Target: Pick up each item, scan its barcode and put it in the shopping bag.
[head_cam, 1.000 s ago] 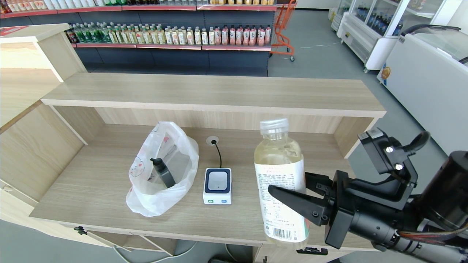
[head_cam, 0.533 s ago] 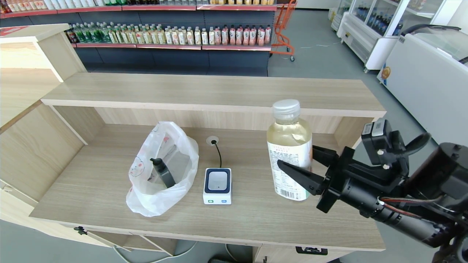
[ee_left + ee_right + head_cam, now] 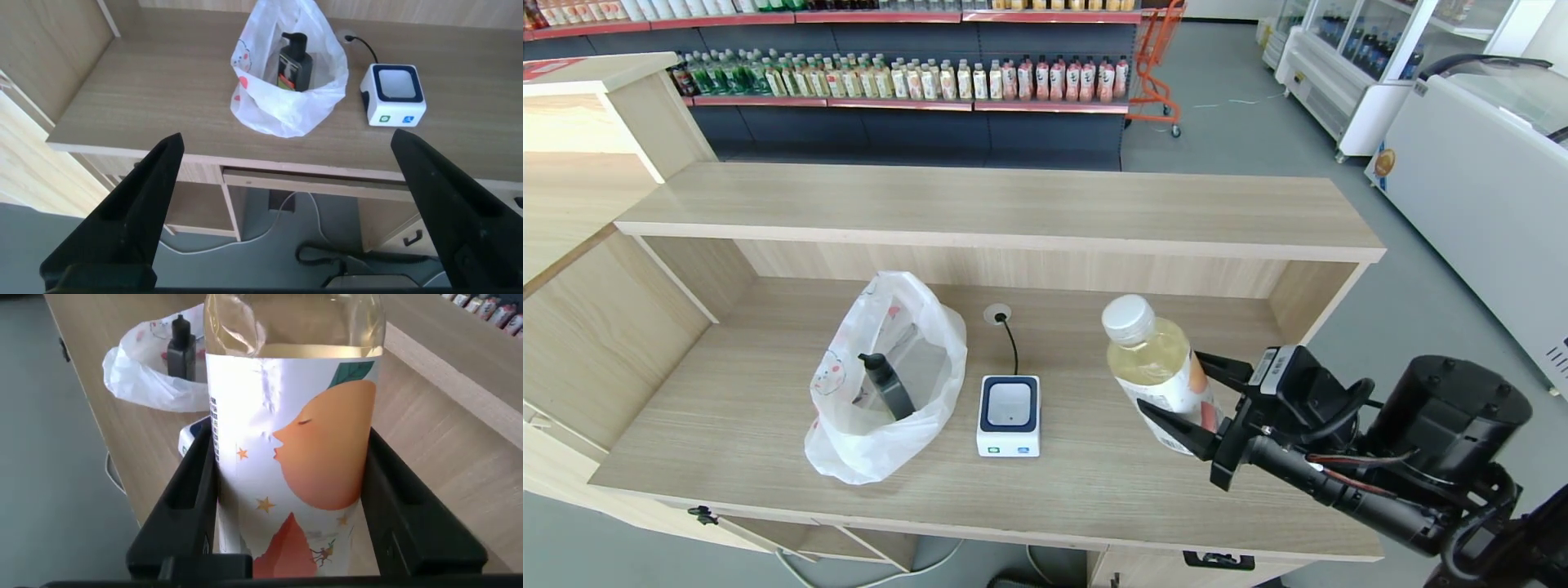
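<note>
My right gripper (image 3: 1188, 400) is shut on a clear bottle of pale yellow drink (image 3: 1156, 367) with a white cap, held tilted to the left above the counter, to the right of the scanner (image 3: 1009, 414). In the right wrist view the bottle (image 3: 290, 433) shows its orange-face label between the black fingers (image 3: 184, 498). A white shopping bag (image 3: 882, 380) stands open left of the scanner with a black pump bottle (image 3: 888, 385) inside. My left gripper (image 3: 286, 216) is open, hanging in front of the counter's near edge, with the bag (image 3: 286, 73) and scanner (image 3: 394, 94) beyond it.
The wooden counter (image 3: 768, 392) has a raised back shelf (image 3: 980, 204) and side walls. The scanner's cable (image 3: 1011, 343) runs to a hole in the counter top. Store shelves with drinks and freezers stand behind.
The right arm has lowered the bottle from close in front of the camera down toward the counter and tipped it, its cap now leaning left.
</note>
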Controlling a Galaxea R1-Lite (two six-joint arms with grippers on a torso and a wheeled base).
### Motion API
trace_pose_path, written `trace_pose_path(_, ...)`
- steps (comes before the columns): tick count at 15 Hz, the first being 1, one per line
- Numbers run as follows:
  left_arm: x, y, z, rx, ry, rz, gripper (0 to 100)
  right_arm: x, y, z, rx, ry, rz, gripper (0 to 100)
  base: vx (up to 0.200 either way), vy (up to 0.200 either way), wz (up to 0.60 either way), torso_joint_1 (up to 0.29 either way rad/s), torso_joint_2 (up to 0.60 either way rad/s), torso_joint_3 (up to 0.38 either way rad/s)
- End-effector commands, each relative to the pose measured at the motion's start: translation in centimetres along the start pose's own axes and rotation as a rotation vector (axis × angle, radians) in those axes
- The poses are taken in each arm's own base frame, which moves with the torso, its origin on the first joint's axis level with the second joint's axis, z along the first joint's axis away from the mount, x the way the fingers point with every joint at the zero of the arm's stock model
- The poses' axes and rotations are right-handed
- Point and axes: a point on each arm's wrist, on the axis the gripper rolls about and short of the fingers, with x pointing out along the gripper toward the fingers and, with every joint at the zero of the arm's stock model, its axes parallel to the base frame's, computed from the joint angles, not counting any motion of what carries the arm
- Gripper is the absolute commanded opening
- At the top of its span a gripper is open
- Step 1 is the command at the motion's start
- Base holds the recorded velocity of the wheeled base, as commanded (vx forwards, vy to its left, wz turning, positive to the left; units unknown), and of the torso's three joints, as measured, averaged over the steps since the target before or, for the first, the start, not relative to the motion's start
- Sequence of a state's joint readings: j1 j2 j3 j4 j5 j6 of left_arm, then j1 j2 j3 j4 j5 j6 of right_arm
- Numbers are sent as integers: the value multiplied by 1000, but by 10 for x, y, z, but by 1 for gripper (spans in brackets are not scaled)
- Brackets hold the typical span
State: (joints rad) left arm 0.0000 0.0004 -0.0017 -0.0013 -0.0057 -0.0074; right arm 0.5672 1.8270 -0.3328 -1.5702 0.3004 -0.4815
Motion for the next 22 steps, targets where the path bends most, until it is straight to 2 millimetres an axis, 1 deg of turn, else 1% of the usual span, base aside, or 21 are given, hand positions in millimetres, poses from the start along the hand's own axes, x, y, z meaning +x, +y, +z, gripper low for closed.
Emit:
trace_pose_path(1, 0, 0, 0, 0, -1, 0, 100, 1, -3, -6, -19, 17, -8, 0, 0, 0, 0, 0, 0, 0)
trace_pose_path(4, 0, 0, 0, 0, -1, 0, 100, -1, -11, -7, -71, 21, -33, 0, 0, 0, 0, 0, 0, 0)
trace_pose_path(7, 0, 0, 0, 1, -1, 0, 100, -4, -20, -7, -138, -7, -12, 0, 0, 0, 0, 0, 0, 0)
trace_pose_path(12, 0, 0, 0, 0, -1, 0, 100, -8, -25, -3, -156, -25, -21, 0, 0, 0, 0, 0, 0, 0)
trace_pose_path(17, 0, 0, 0, 1, -1, 0, 100, -8, -24, -3, -146, -39, 6, 0, 0, 200, 0, 1, 2, 1)
trace_pose_path(22, 0, 0, 0, 3, -1, 0, 100, -1, -25, -8, -137, -49, 32, 0, 0, 200, 0, 3, 4, 3)
